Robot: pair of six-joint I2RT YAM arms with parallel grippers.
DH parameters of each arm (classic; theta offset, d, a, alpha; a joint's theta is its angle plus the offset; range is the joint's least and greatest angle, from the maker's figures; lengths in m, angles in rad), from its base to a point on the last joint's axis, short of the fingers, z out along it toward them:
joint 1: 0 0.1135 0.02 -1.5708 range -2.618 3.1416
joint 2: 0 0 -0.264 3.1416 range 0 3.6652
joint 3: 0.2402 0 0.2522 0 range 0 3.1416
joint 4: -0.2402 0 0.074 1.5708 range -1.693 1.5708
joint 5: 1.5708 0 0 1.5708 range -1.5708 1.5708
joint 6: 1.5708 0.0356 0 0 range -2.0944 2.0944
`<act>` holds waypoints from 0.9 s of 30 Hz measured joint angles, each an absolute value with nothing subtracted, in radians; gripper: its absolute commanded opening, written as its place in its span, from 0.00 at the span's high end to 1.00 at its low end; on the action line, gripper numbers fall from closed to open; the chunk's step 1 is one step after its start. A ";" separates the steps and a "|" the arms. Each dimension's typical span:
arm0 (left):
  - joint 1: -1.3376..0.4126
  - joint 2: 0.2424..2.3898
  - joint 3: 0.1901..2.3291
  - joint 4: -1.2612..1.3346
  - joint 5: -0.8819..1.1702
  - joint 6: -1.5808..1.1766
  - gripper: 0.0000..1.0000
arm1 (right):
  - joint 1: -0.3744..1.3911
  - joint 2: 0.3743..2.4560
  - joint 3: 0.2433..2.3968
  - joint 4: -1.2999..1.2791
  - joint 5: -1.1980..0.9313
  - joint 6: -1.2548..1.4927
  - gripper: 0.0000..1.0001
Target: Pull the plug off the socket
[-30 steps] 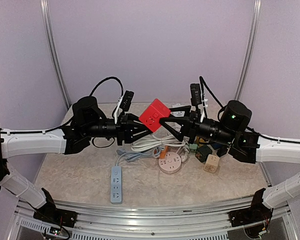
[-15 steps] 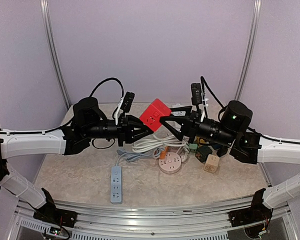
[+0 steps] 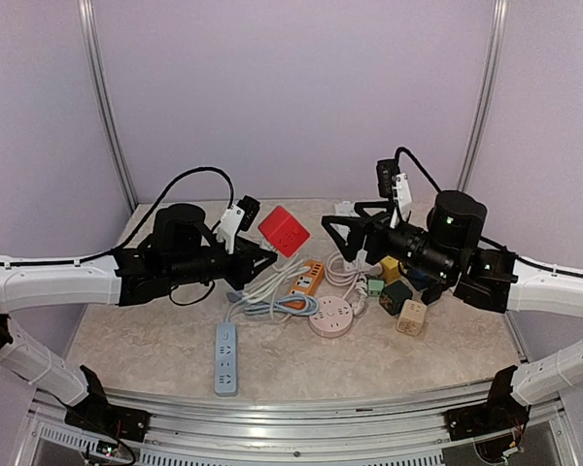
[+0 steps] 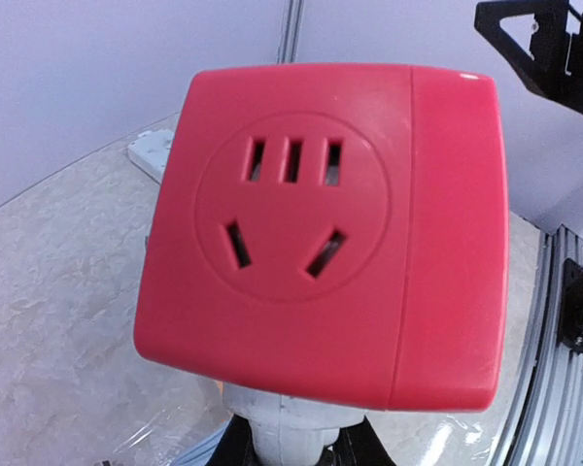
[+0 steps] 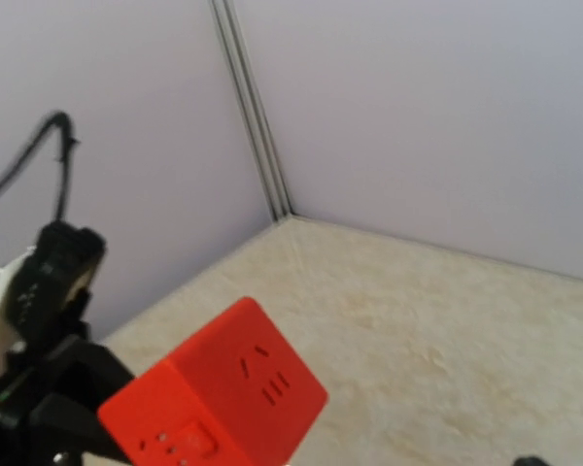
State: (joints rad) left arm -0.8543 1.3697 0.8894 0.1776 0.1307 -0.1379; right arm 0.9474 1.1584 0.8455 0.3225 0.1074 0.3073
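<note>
Left wrist — glossy red plastic cube socket [image 4: 321, 233], rounded corners.

All three views shared the red socket cube [image 3: 284, 231]: overhead from behind, left wrist pressed close, right wrist farther off.

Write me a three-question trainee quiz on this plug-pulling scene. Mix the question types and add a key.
1. True or false: the right tool is gripping the red plastic cube socket.
2. The left tool is shut on: A) nothing at all; B) the pale grey fitting under the cube; C) the cube's top edge.
3. How many slots show on the cube face in the left wrist view?
Key: 1 false, it stands open and apart from the cube; 2 B; 3 five.
</note>
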 measured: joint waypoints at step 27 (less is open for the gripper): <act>-0.929 1.330 0.807 0.136 -0.026 0.096 1.00 | 0.924 1.427 1.062 0.136 -0.171 0.694 0.03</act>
State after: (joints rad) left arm -0.9287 1.3304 0.8070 0.1360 -0.0261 0.0956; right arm 0.9237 1.4269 1.0618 0.1356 -0.1711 0.6945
